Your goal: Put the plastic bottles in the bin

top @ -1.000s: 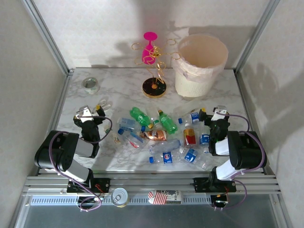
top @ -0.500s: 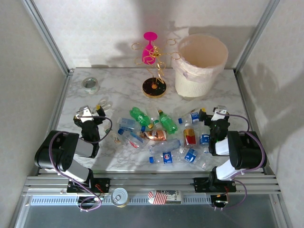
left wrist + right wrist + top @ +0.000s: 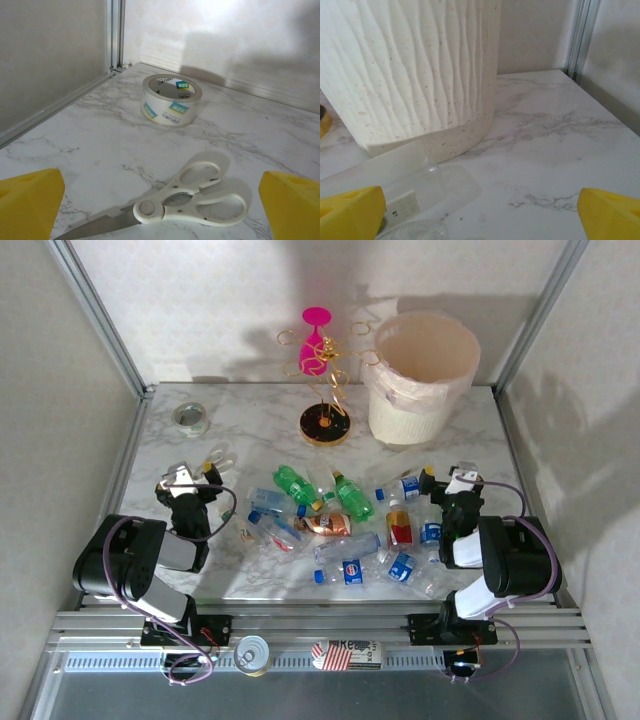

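Observation:
Several plastic bottles lie scattered mid-table: two green ones [image 3: 295,483] [image 3: 352,497], an orange-brown one [image 3: 328,524], a red-labelled one [image 3: 399,530] and clear blue-labelled ones [image 3: 350,568]. The cream bin [image 3: 410,415] stands at the back right. My right gripper [image 3: 445,480] rests open at the pile's right edge. In its wrist view the bin's ribbed wall [image 3: 420,70] rises close ahead, and a clear bottle [image 3: 440,187] lies by the left yellow finger, gripper [image 3: 480,212] holding nothing. My left gripper [image 3: 195,476] sits open left of the pile; between its fingers [image 3: 162,202] there is no bottle.
White scissors [image 3: 185,202] [image 3: 218,458] lie just ahead of the left gripper, a clear tape roll [image 3: 170,100] [image 3: 190,418] beyond them. A gold stand with a pink glass [image 3: 322,390] is left of the bin. A tin can [image 3: 251,653] sits on the front rail.

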Robot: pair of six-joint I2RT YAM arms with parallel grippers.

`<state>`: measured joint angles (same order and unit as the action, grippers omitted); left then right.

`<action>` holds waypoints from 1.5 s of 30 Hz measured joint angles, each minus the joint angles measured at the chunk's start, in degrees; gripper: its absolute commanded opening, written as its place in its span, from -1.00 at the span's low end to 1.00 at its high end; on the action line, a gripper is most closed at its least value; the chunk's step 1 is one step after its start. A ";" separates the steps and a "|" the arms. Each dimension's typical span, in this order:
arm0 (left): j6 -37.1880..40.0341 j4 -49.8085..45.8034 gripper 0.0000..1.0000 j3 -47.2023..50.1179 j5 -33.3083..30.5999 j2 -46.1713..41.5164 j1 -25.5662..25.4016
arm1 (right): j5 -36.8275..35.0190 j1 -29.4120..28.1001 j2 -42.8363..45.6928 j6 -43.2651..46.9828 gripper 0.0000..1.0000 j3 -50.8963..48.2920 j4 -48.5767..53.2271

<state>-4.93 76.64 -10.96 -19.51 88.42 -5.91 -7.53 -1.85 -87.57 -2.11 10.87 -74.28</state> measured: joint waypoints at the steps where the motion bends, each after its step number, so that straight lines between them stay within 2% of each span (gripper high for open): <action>1: 0.02 -0.44 0.99 0.00 0.02 -0.24 -0.07 | -0.39 -0.48 1.25 0.17 0.97 -0.44 0.42; 5: 1.36 -4.48 0.99 -0.31 -2.49 -4.46 -2.84 | -2.71 -2.10 9.75 0.76 0.98 -0.72 4.68; 11: 0.44 -15.08 0.99 -2.95 -7.21 -21.90 -6.25 | -6.60 -3.08 22.62 -3.50 0.97 5.16 22.23; 15: -7.32 -28.02 0.99 -6.67 -6.80 -31.89 -6.34 | -6.40 -4.70 30.21 -10.58 0.98 10.75 38.58; 20: -20.44 -42.64 0.99 -9.18 0.57 -38.84 -7.50 | -0.83 -6.27 35.41 -19.21 0.98 17.05 57.02; 23: -28.33 -48.19 0.99 -9.16 5.38 -40.81 -10.40 | 3.19 -7.67 35.58 -23.21 0.97 21.00 67.38; 28: -37.66 -51.28 0.99 -9.07 10.88 -40.50 -17.22 | 6.32 -9.55 34.01 -25.83 0.97 26.80 83.43; 30: -39.54 -51.23 0.99 -9.07 11.45 -38.93 -20.11 | 6.14 -9.90 32.50 -25.59 0.86 29.42 89.31; 34: -40.35 -52.09 0.99 -11.26 11.56 -32.09 -24.13 | 4.98 -9.92 27.47 -24.48 0.66 33.94 97.79; 38: -40.19 -52.68 0.99 -16.96 12.22 -24.13 -26.53 | 4.02 -10.05 22.67 -24.24 0.59 35.43 102.92; 43: -40.06 -51.78 0.99 -20.52 12.87 -18.75 -29.22 | 1.66 -10.21 21.35 -24.37 0.39 35.43 108.06; 45: -40.09 -51.78 0.99 -20.55 12.96 -17.59 -29.88 | 0.42 -10.34 21.27 -24.70 0.38 35.43 109.90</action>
<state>-45.01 24.86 -31.51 -6.55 70.83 -35.79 -7.11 -12.19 -66.30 -26.81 46.30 35.62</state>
